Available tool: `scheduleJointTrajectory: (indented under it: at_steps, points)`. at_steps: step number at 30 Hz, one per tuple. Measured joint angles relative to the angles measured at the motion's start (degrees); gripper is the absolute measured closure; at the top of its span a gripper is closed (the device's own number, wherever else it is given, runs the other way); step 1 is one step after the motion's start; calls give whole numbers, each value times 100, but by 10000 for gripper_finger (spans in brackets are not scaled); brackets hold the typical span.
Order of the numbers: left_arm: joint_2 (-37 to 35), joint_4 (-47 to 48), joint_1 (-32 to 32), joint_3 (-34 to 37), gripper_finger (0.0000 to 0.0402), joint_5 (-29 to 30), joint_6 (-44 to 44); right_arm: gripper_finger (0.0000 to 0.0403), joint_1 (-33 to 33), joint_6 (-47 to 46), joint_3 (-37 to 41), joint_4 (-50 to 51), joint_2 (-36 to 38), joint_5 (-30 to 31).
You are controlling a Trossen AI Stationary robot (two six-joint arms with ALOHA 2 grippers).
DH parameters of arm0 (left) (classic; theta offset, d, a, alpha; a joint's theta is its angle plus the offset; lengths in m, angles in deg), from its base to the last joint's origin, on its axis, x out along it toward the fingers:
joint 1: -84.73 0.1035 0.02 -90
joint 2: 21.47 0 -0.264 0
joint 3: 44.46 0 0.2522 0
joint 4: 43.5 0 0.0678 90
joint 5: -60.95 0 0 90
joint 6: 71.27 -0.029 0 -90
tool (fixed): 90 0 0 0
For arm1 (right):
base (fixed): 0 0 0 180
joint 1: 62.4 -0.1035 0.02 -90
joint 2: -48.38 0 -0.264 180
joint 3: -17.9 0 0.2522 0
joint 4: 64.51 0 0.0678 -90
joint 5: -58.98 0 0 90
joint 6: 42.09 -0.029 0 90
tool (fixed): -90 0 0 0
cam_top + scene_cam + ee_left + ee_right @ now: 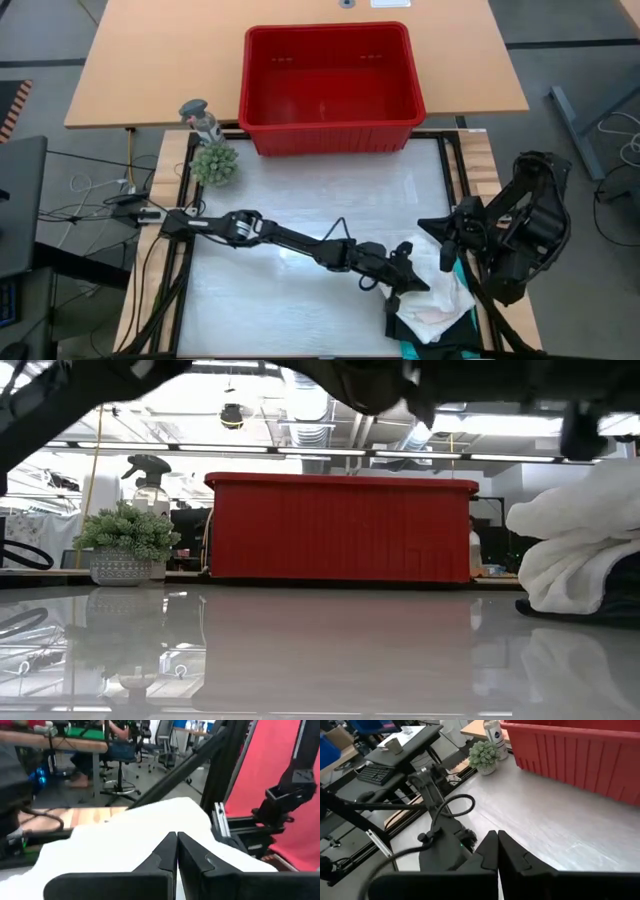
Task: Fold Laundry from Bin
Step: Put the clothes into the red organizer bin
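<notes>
The laundry lies stacked at the table's near right. A folded white cloth (437,303) is on top, with a teal garment (462,322) and a black one (445,347) under it. In the low view the white stack (575,555) rests on a dark layer (610,605). My left gripper (176,839) is shut and reaches level across the table to the stack's left top edge (415,280). My right gripper (496,836) is shut, holds nothing, and hangs raised at the right beside the stack. The red bin (330,85) stands at the far edge with nothing showing inside. My left gripper has its shut fingers (165,852) level at the top of the white cloth (150,827), coming from the table's left. The fingers themselves hide the spot, so I cannot tell whether they touch the cloth.
A small potted plant (214,163) and a spray bottle (203,118) stand at the far left beside the bin. The left arm (290,240) stretches low across the middle of the white tabletop (320,190). A person sits at desks in the room beyond (95,750).
</notes>
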Motion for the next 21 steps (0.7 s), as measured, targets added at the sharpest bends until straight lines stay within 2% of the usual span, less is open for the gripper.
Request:
scheduleJointTrajectory:
  at_steps: [4, 6, 11, 14, 16, 21]
  points:
    - [578, 42, 1, -921, 401, -7, -328, 382, -4, 10, -1, 1, -7, -2]
    - [618, -590, 2, -694, 401, 7, -338, 383, -5, 13, -1, -6, -4, -8]
    - [722, 350, -32, -644, 401, 50, -489, 378, -4, 15, 0, -71, -9, -15]
    - [696, 605, -91, -656, 401, 445, -773, 380, -4, 15, 0, -70, -9, -15]
    - [698, 664, -118, -657, 401, 621, -750, 381, 15, 15, 0, -73, -9, -15]
    - [1095, 67, -111, -718, 401, 486, -602, 379, 26, 0, 0, -158, -8, -57]
